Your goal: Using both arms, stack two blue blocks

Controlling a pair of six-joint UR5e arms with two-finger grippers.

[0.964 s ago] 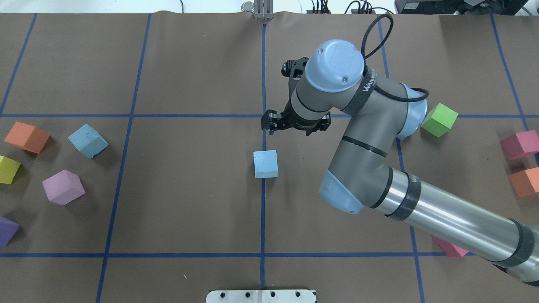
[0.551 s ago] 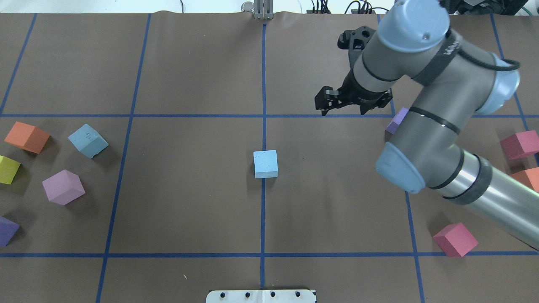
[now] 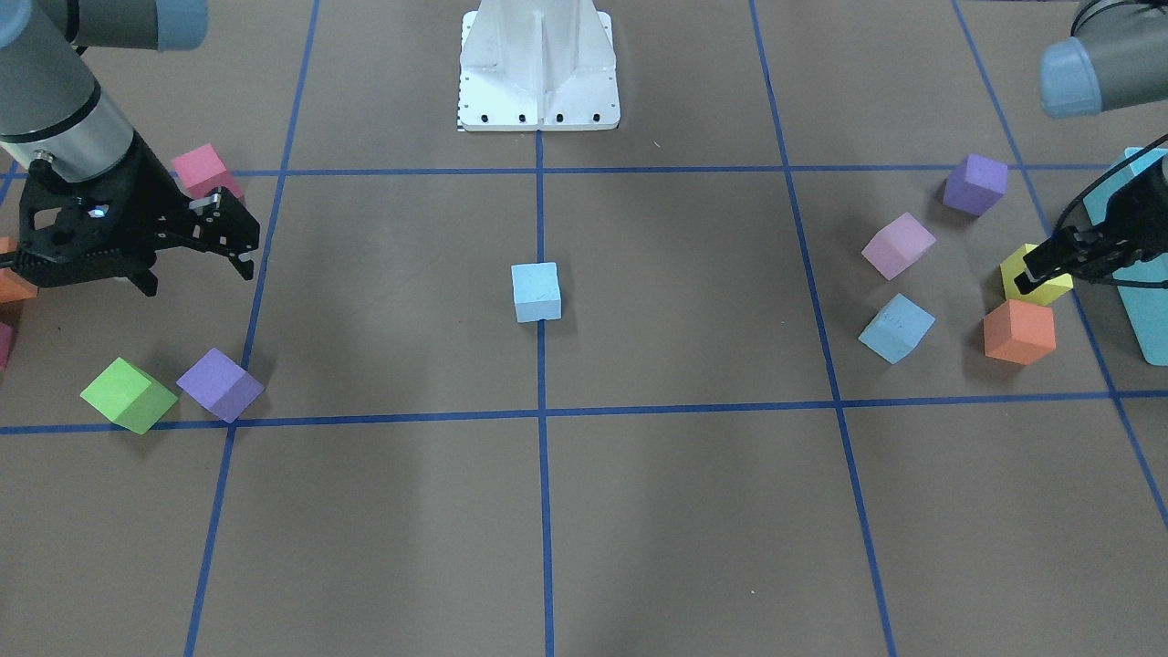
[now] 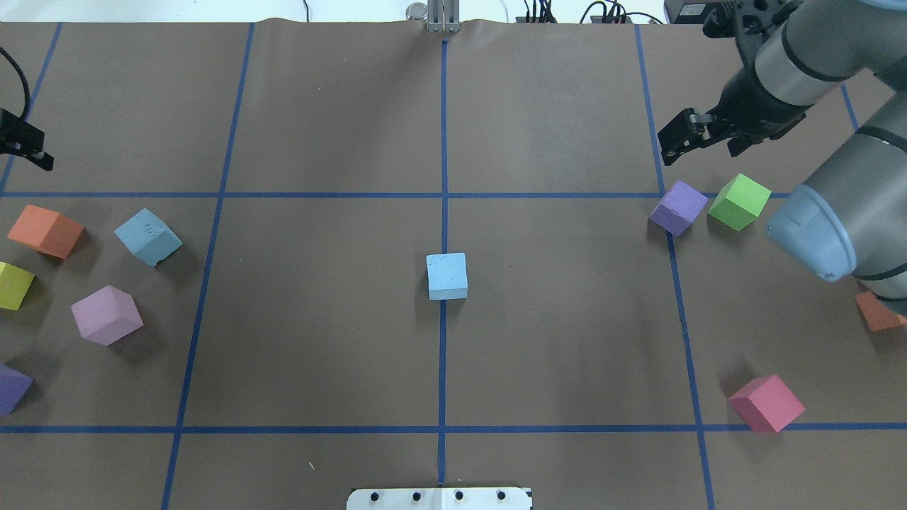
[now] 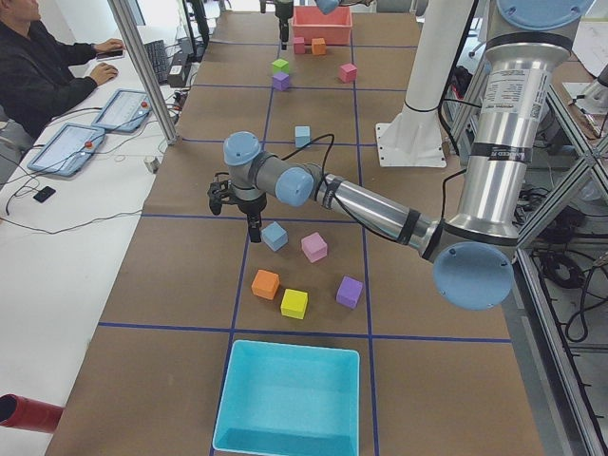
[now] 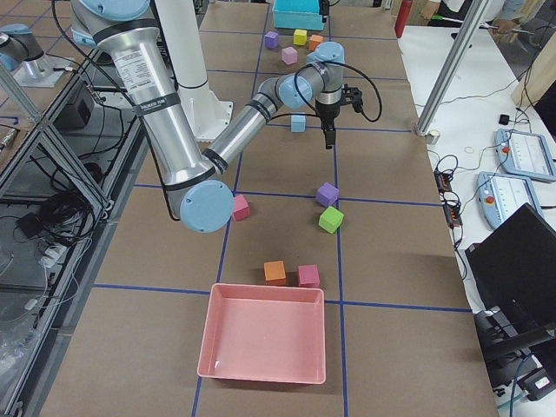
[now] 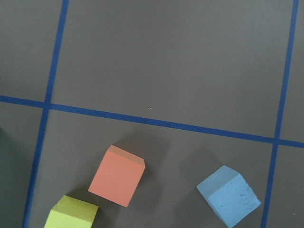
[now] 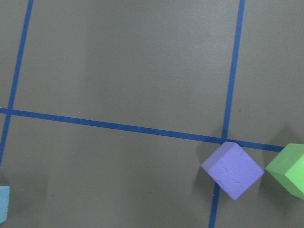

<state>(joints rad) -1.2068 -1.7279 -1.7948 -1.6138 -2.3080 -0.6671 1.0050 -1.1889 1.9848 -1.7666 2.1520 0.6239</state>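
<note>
Two blue blocks [image 4: 446, 276] [image 4: 148, 236], right jaws spread empty, left jaws unclear, both toward edges

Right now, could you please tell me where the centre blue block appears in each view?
Front-facing: centre blue block, mid-frame.
Overhead: block mid-frame.
Exterior left: block upper middle.
Exterior right: block upper middle.
Left wrist: not in it.
Right wrist: block cut off at bottom-left edge.
Landmark: the tape line it sits on.

Brown table [image 4: 319, 106] gridded in blue tape [image 4: 443, 354]; white desk [image 5: 57, 247] alongside, tablets [image 5: 66, 149] lying there, metal post [image 5: 142, 66] standing upright.
</note>
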